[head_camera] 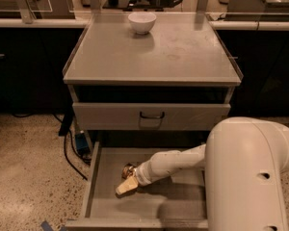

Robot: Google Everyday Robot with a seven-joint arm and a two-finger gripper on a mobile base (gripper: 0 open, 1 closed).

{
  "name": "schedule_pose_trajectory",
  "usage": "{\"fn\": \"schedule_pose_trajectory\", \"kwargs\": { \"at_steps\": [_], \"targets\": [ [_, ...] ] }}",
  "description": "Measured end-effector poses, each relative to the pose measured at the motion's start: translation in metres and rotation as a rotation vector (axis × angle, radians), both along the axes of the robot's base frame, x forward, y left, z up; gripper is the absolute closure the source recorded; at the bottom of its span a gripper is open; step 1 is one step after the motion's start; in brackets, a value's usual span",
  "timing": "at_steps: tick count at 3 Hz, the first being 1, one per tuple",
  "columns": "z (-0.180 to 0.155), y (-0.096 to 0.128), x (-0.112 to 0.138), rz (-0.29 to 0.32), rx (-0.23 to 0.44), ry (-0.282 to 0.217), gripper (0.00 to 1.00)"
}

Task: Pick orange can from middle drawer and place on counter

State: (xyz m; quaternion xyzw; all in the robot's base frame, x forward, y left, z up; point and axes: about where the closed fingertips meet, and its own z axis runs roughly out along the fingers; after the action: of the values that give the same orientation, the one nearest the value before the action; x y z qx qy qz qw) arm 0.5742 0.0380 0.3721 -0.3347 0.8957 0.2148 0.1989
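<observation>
The orange can (129,169), small and shiny, lies on the floor of the open middle drawer (176,203), left of center. My gripper (126,186) reaches down into the drawer from the right, its pale tip just in front of and below the can, very close to it or touching. My white arm (171,163) crosses the drawer floor, and its large shoulder housing (250,177) covers the drawer's right side. The gray counter (183,57) sits above.
A white bowl (142,22) stands at the back of the counter. The upper drawer (151,116) with a black handle is closed above the open one. Cables (67,146) lie on the speckled floor to the cabinet's left. Dark cabinets flank both sides.
</observation>
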Motion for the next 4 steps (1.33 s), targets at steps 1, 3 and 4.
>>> {"fn": "schedule_pose_trajectory", "kwargs": {
  "at_steps": [1,3,4],
  "targets": [
    [0.0,0.0,0.0,0.0,0.0,0.0,0.19],
    [0.0,0.0001,0.0,0.0,0.0,0.0,0.66],
    [-0.0001,0.0001,-0.0001,0.0,0.0,0.0,0.89]
  ]
}}
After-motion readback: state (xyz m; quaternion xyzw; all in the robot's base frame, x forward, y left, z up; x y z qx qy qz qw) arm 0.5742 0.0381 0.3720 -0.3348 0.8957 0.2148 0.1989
